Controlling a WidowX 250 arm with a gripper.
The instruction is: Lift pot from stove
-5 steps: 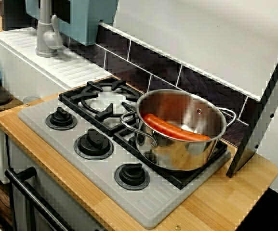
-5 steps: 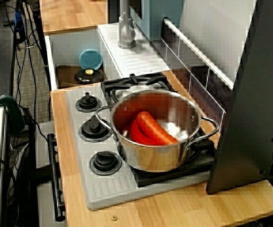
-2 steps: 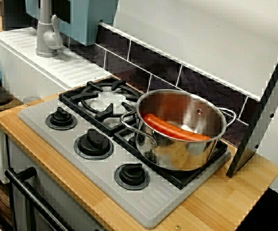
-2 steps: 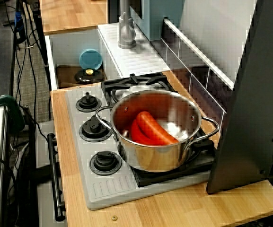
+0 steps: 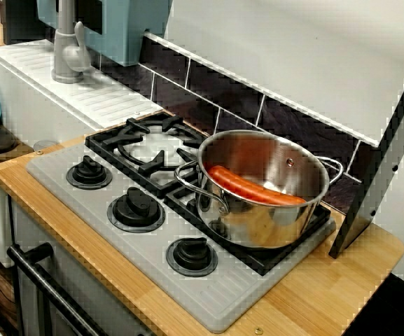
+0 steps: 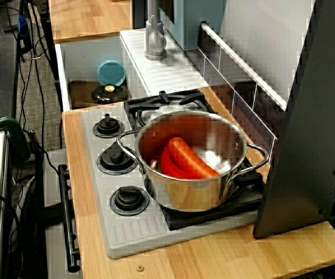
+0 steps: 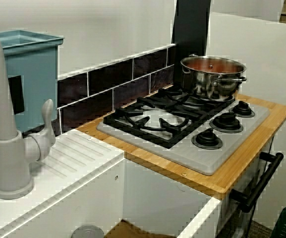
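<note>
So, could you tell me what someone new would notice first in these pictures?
Most likely the large shiny steel pot on the burner grate at one end of the grey stove, with something orange lying inside it. Next, the grey faucet beside the sink, past the stove's other end. No gripper is in view.

Steel pot w/ wire handles, upright on rear-right grate. Grey faucet on white ribbed drainboard, next to blue box. Dark tile backsplash under white wall. Sink holds blue lid + black disc w/ yellow knob. Wood tabletop w/ black panel leaning at right end. Black oven handle below front edge.
</note>
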